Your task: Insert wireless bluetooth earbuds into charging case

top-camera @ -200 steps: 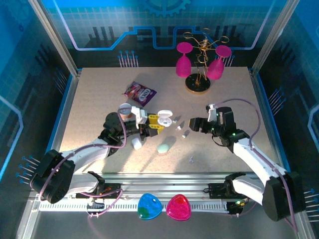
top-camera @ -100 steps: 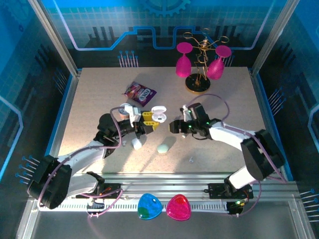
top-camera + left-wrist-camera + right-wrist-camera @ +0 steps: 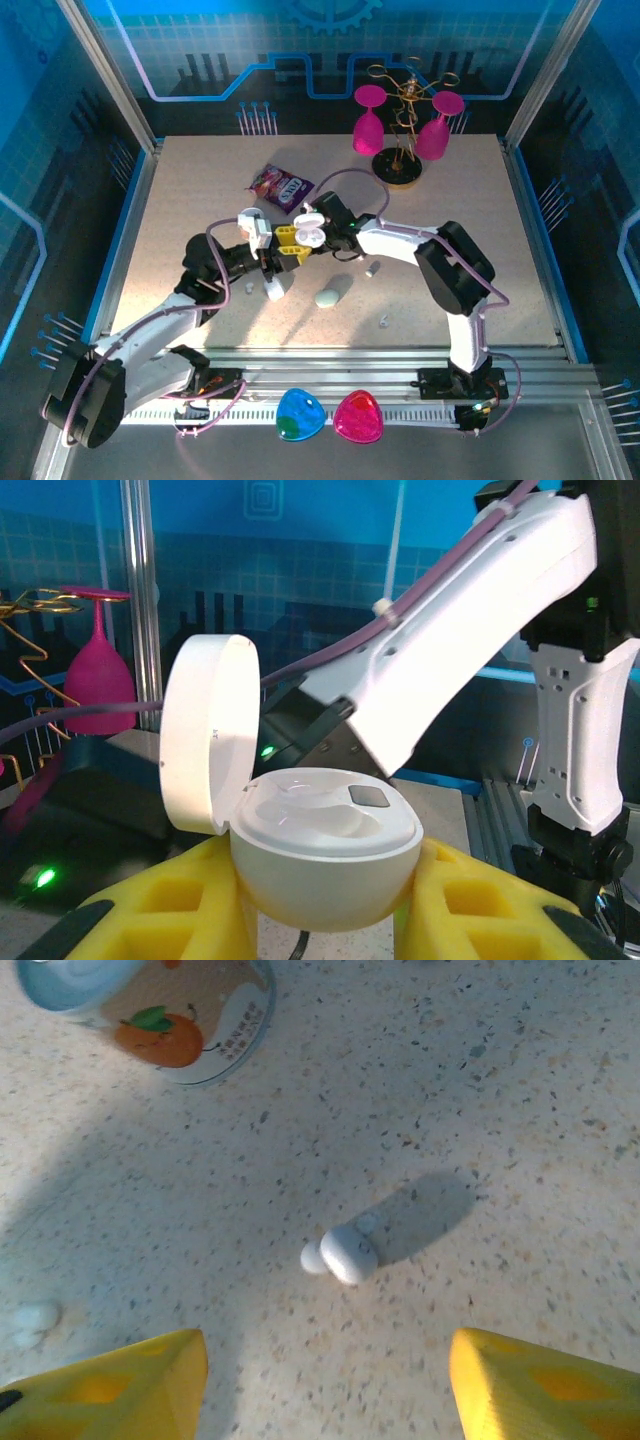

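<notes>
The white charging case (image 3: 325, 850) is gripped by its base between the yellow fingers (image 3: 150, 915) of my left gripper (image 3: 325, 905), with its lid (image 3: 210, 730) flipped open. From above, the case (image 3: 308, 230) sits mid-table in the left gripper (image 3: 297, 242). My right arm (image 3: 400, 240) reaches leftward to just behind the case. The right gripper (image 3: 325, 1380) hangs open over the bare tabletop, with one white earbud (image 3: 340, 1253) lying ahead of its fingertips. A second earbud (image 3: 30, 1325) lies at the far left of the right wrist view. Another earbud (image 3: 373, 268) rests beside the right arm.
A closed white case (image 3: 273, 288) and a mint case (image 3: 328, 297) lie in front of the grippers. An orange-print cup (image 3: 170, 1010) stands close by. A snack packet (image 3: 281, 185) and a gold stand with pink glasses (image 3: 400, 140) occupy the back.
The right arm has swung left across the table to the held case, and its jaws have narrowed somewhat. The left gripper has shifted slightly left and back, still holding the case.
</notes>
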